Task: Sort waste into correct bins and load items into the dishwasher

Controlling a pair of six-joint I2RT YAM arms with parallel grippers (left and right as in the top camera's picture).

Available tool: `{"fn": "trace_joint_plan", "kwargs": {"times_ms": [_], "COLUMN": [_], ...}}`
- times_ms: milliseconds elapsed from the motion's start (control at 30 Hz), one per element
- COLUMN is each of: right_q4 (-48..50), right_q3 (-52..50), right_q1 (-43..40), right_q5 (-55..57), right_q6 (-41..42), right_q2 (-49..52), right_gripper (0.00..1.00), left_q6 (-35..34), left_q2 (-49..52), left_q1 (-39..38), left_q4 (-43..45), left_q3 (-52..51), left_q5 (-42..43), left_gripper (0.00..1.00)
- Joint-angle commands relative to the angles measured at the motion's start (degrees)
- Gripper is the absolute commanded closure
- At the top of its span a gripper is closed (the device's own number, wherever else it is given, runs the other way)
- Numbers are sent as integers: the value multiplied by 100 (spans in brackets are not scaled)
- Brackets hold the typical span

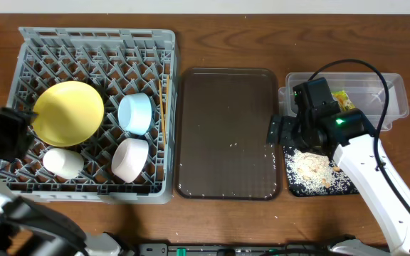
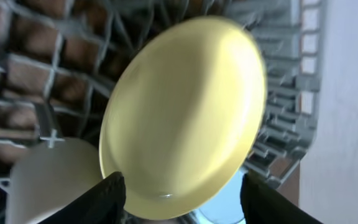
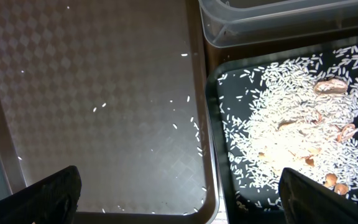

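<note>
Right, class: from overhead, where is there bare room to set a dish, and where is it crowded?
Free: the dark brown serving tray between the grey dish rack and the glossy black tray, bare but for stray rice; the rack's far rows. Crowded: the rack's front, holding pale-yellow plate, light-blue bowl, pinkish-white bowl and white cup.

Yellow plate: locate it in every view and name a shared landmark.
Overhead: yellow plate at the left of the grey dish rack, beside the white cup.
Left wrist: fills the centre, rack grid behind.
Right wrist: not in it.
Landmark: the rack, in overhead and left wrist; right wrist shares the brown tray, black tray and clear bin with overhead.
</note>
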Motion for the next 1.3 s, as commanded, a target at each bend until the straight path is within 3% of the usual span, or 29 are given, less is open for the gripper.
{"fn": "trace_joint_plan", "kwargs": {"times_ms": [0,367,567,733,900,1033,1133,1233,1267], "right_q4": [-7,0,4,101,103,107,107,111,114], "right_q3": [-2,-2,-2,-2,-2,-2,-2,-2,-2], "right_q1": [26,26,26,26,26,28,26,26,26], "right_q5": [33,33,33,33,33,31,33,31,33], "right_q6": [-57,-57,-57,-57,-57,-57,-55,-57,-57], "right_q2": [-15,-15,-15,-15,-15,-15,-15,-15,-15], "right_gripper": [1,1,1,1,1,1,1,1,1], "left_q6": [179,463,461,614,1130,1357,1434,1434,1456], "left_q2": [339,278,334,688,1023,1169,1200,1200,1200], "left_q1": [9,74,188,90,76,76,76,76,76], "left_q4": [-63,103,140,479,625,603,625,789,837], "left_q3": [-46,-39,-50,-122,-122,-122,-122,-122,-122], "left_q5": [155,-343,-1403,-1191,-94,-20,63,76,122], "left_gripper": [42,43,43,46,49,50,61,89,92]}}
